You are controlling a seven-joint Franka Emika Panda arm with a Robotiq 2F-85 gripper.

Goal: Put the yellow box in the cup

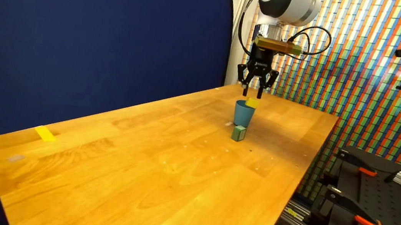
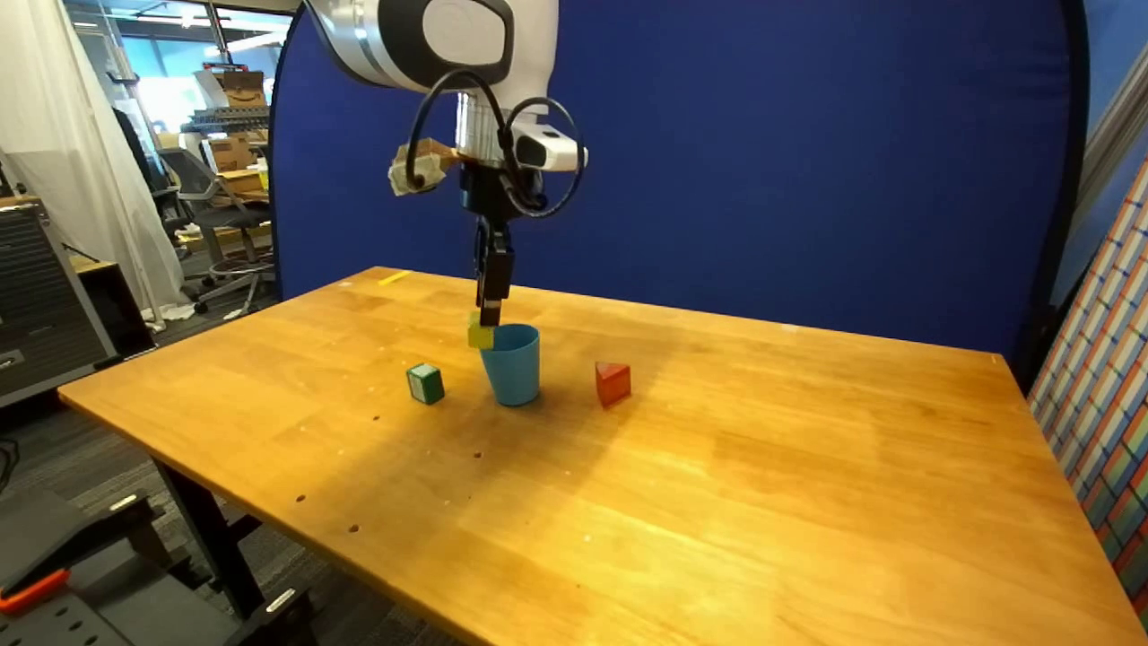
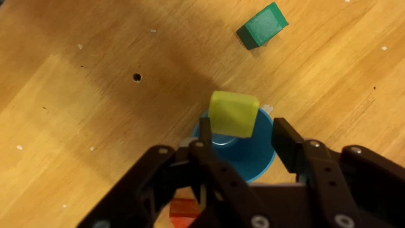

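Exterior view: arm (image 1: 294,3) points gripper (image 1: 252,94) straight down, well in from edges of table (image 1: 149,148); jaws spread, clasping nothing. Yellow block (image 1: 252,103) just beneath, at rim of teal cup (image 1: 243,115).

You had a table (image 1: 137,181) of smooth wood, shiny in spots. Your cup (image 2: 513,372) looked like smooth, dull plastic. Your yellow box (image 3: 234,115) looked smooth and dull too. Your gripper (image 1: 252,95) was mostly dull, but its screws (image 3: 259,221) were shiny metal. Your arm (image 1: 300,6) looked smooth and shiny, like hard plastic. The blue screen (image 1: 98,37) looked like dull cloth.
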